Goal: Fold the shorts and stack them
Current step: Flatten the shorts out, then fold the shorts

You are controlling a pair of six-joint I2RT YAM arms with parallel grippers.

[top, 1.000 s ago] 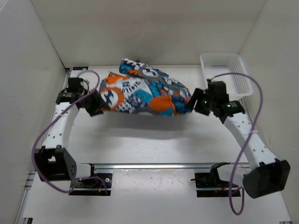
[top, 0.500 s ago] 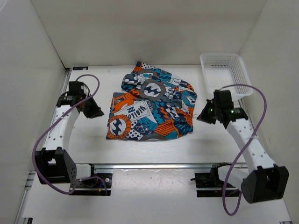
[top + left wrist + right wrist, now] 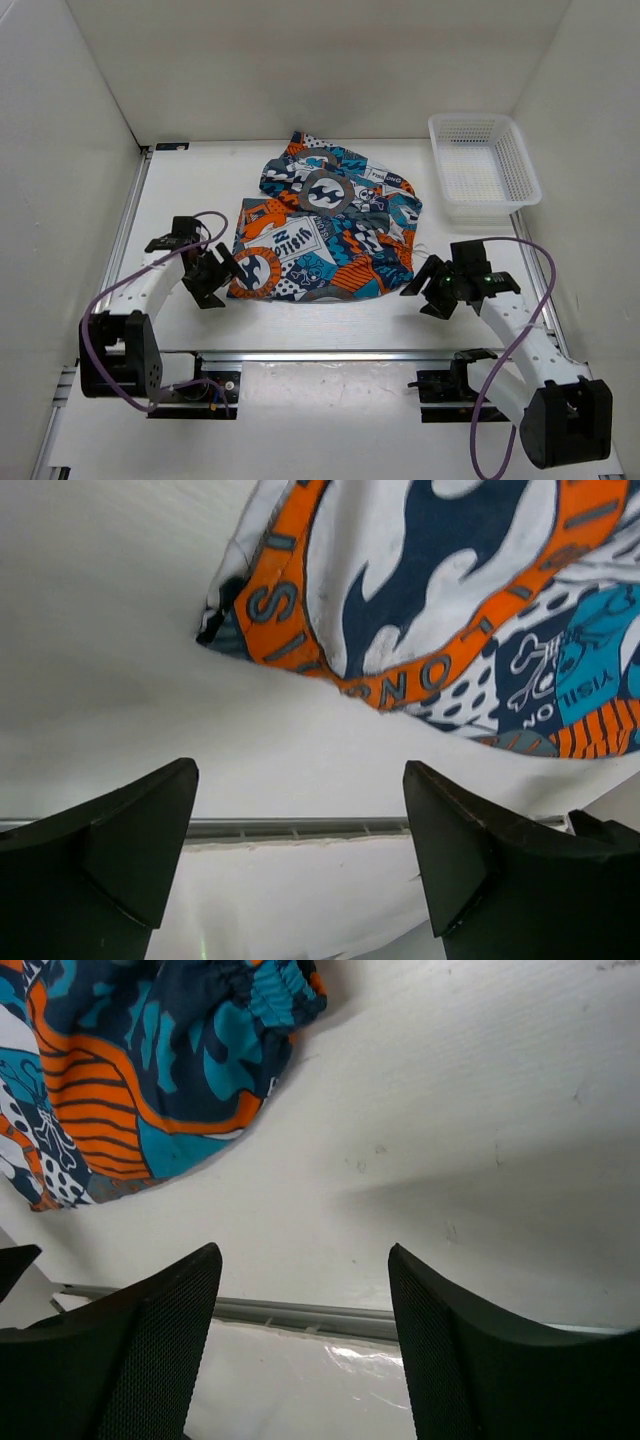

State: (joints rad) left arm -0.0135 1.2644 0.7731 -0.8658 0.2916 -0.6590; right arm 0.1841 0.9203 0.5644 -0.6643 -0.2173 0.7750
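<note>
The shorts (image 3: 325, 225), printed in teal, orange, navy and white, lie spread and rumpled on the white table in the middle of the top view. My left gripper (image 3: 222, 273) is open and empty, low beside the shorts' near left corner (image 3: 215, 620). My right gripper (image 3: 425, 288) is open and empty, low beside the shorts' near right corner (image 3: 290, 1000). In both wrist views the fingers (image 3: 120, 845) (image 3: 150, 1345) stand wide apart over bare table with nothing between them.
A white mesh basket (image 3: 484, 165) stands at the back right against the wall. White walls close in the table at the left, back and right. A metal rail (image 3: 340, 354) runs along the near edge in front of the arm bases.
One second ago both grippers held the shorts up stretched between them. They let go; the shorts now lie on the table. Both arms have drawn back and down to the near corners.
</note>
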